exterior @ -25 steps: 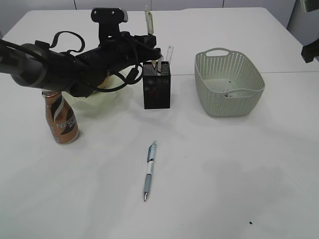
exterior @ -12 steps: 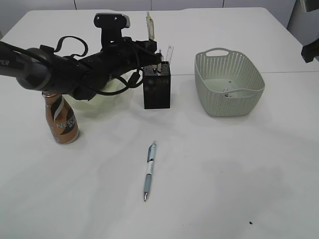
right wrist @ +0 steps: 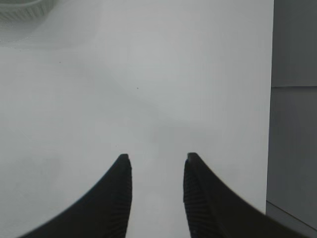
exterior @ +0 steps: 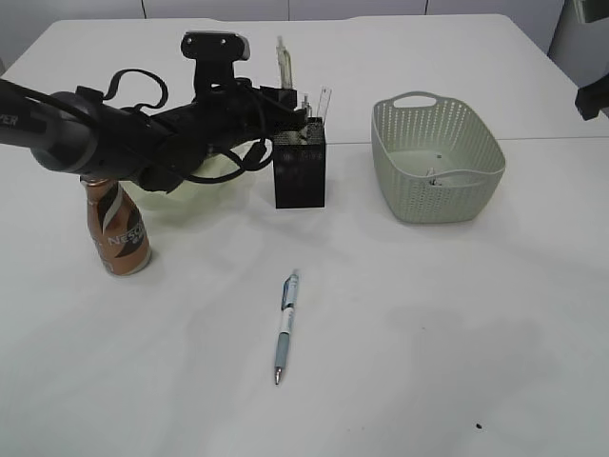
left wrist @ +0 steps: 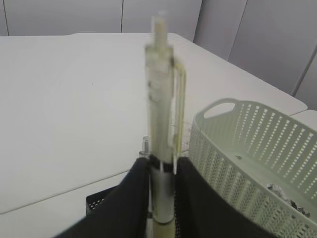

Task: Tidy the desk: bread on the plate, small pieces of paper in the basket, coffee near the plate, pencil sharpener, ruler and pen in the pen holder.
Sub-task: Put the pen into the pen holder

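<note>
1. Pen (left wrist: 161,129) is seen upright between the fingers of the left gripper (left wrist: 161,198), its long axis vertical, directly over the black holder (exterior: 300,171).
2. Contact on the pen is shown, but whether it is clamped or being let go cannot be told.
3. Judged next: a straight drop into the holder, since the pen's lower end already lies at its mouth.
4. A second pen (exterior: 285,327) lies on the table, well in front of the holder, pointing near to far.
5. Right gripper (right wrist: 156,193) is held part open and empty over bare table.
</note>
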You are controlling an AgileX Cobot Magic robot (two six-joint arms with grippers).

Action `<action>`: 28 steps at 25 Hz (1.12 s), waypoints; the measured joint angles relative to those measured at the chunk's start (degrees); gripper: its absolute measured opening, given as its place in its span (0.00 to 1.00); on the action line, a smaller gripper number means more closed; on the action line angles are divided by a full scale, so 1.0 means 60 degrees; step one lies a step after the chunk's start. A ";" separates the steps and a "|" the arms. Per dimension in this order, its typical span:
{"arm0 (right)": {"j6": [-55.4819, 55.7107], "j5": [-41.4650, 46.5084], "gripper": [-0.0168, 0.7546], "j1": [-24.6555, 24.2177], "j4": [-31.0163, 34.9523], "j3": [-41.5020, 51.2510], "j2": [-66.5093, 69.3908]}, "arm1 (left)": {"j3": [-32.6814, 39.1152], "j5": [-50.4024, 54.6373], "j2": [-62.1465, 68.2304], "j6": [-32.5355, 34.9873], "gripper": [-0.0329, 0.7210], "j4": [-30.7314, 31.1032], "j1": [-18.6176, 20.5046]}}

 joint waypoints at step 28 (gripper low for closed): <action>0.0000 0.0000 0.40 0.0000 0.0000 0.0000 0.0000 | -0.0124 0.8567 -0.2857 -0.0016 0.41 -0.0291 -0.0530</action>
